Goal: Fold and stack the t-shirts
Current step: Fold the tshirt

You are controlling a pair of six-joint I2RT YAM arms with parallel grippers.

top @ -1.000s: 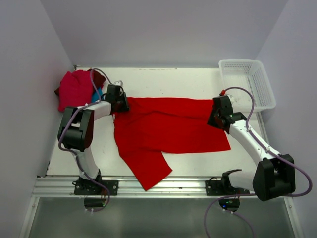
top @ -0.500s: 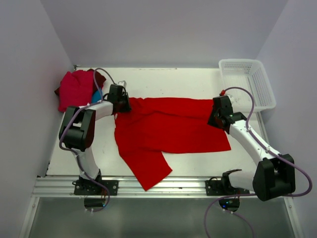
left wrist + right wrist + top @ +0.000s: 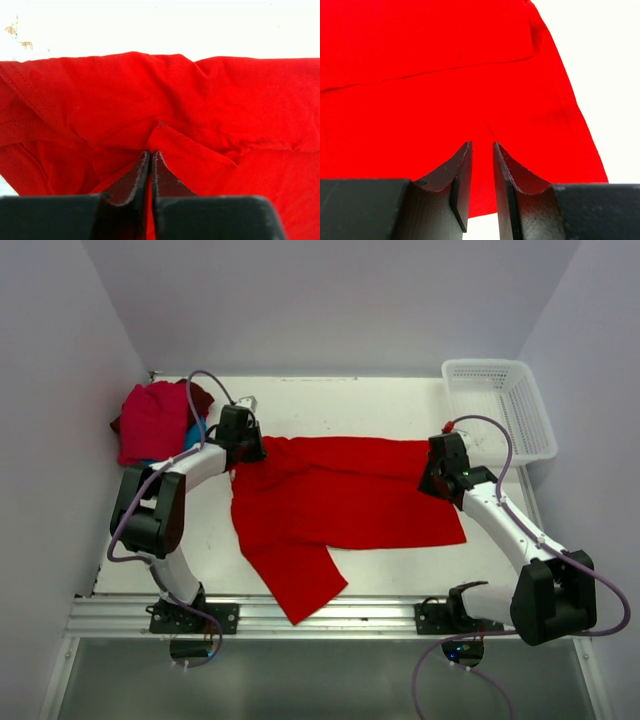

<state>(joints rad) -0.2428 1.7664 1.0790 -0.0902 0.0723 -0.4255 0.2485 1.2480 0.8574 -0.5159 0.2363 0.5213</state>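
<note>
A large bright red t-shirt [image 3: 340, 500] lies spread across the table, one sleeve hanging toward the near edge. My left gripper [image 3: 248, 454] is shut on a pinched fold at the shirt's far left corner; the left wrist view shows the left gripper [image 3: 151, 152] with jaws together and red cloth [image 3: 200, 100] bunched at the tips. My right gripper [image 3: 433, 483] is at the shirt's right edge; in the right wrist view the right gripper [image 3: 482, 145] has its jaws parted by a narrow gap above the red cloth [image 3: 430, 75]. Folded red [image 3: 150, 420], maroon [image 3: 202, 396] and teal [image 3: 196, 430] shirts are piled at far left.
An empty white mesh basket [image 3: 497, 400] stands at the far right corner. White walls close in the table on the left, back and right. A metal rail [image 3: 320, 615] runs along the near edge by the arm bases.
My left gripper has shifted slightly right and away with the shirt corner pinched, and its elbow has swung outward. The right arm has not moved.
</note>
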